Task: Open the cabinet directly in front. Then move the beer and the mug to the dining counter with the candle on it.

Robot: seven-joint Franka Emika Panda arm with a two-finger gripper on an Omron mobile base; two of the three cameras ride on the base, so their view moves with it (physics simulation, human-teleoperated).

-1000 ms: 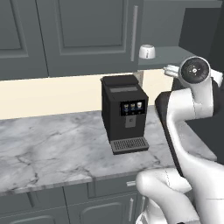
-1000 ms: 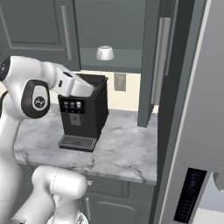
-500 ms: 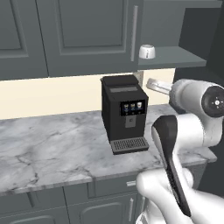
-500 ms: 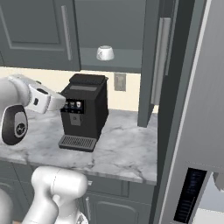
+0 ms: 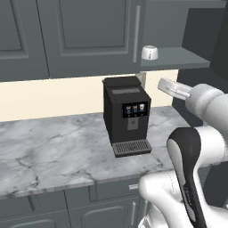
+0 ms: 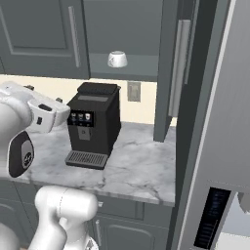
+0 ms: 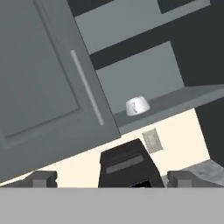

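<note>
The cabinet (image 5: pixel 89 31) has its left door shut. Its right door (image 6: pixel 179 68) is swung out edge-on, baring a grey shelf (image 5: pixel 178 58). A small white mug (image 5: pixel 149 52) (image 6: pixel 117 59) (image 7: pixel 137 106) stands on that shelf near its left end. The beer, the dining counter and the candle are out of view. My gripper (image 7: pixel 113 179) is open and empty, its fingertips (image 7: pixel 42 178) set wide apart. It looks down at the shelf from slightly above, well short of the mug. My white hand (image 6: pixel 45 111) hangs left of the coffee machine.
A black coffee machine (image 5: pixel 127 116) (image 6: pixel 93 124) stands on the narrow marble worktop (image 5: pixel 53 151), under the shelf. Dark base cabinets (image 5: pixel 67 209) run beneath. A tall grey appliance panel (image 6: pixel 219 122) closes off the right side. A wall outlet (image 6: pixel 133 91) sits behind the machine.
My arm has folded back from the shelf. The jaws stayed open; the mug and door have not moved.
</note>
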